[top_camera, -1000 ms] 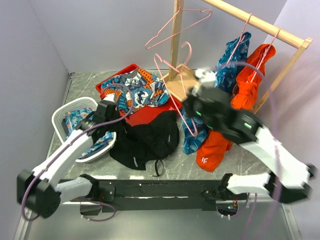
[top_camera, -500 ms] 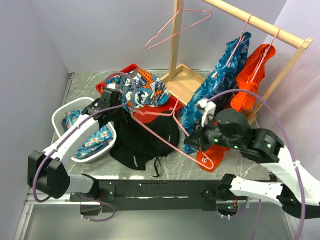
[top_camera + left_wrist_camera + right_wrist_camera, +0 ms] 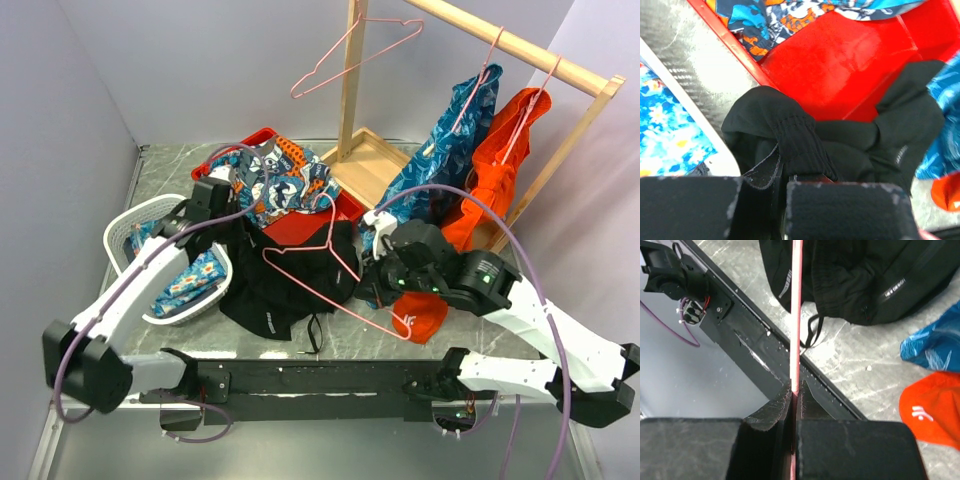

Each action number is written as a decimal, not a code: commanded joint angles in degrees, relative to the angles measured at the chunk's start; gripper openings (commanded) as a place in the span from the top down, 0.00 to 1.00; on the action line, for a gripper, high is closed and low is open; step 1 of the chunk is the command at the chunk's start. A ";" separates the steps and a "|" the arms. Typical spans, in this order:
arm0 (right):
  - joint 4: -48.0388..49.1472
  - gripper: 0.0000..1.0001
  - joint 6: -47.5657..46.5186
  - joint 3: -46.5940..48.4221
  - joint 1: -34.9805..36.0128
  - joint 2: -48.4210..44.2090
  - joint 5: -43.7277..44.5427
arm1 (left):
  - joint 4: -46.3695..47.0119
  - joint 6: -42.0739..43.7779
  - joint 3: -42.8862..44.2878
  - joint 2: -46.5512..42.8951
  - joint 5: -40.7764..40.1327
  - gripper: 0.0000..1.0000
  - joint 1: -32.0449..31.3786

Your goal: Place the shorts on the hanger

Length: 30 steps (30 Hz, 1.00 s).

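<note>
- Shorts (image 3: 850, 150): black cloth bunched just ahead of the left claw (image 3: 782, 172), spilling to its right. Part lies over the rim of the red tray (image 3: 840, 65) and part on the desk (image 3: 165, 170).
- Left claw: jaws nearly together, pinching a ribbed fold of the shorts. This is likely the waistband, though the close view makes that hard to confirm.
- Right claw (image 3: 795, 390): jaws pressed tight on the thin pink wire of the hanger (image 3: 796, 315), which runs straight out ahead of the fingertips.
- Hanger, seen from above: tilted across the shorts, hook end toward the red tray. Its long wire reaches from the right claw toward the left claw's side.
- Ahead of the right claw: the shorts lie heaped on the desk, with a black drawstring (image 3: 809, 332) looping off their near edge.
- Right of the right claw: an orange garment (image 3: 935, 410) with a white mark lies on the desk, and a blue patterned one (image 3: 935, 345) is just beyond it.
- Ahead of the left claw: patterned clothes (image 3: 765, 15) in blue and orange are piled at the far end of the red tray.
- Left of the left claw: a white basket (image 3: 120, 232) holds blue flowered cloth.
- Well beyond both claws: a wooden rail (image 3: 520, 45) carries more pink hangers, two of them with a blue and an orange garment.
</note>
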 commanded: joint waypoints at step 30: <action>69.23 1.00 -3.82 -30.80 6.32 -3.00 4.20 | -14.77 -1.62 8.34 -14.55 -20.57 0.70 -22.21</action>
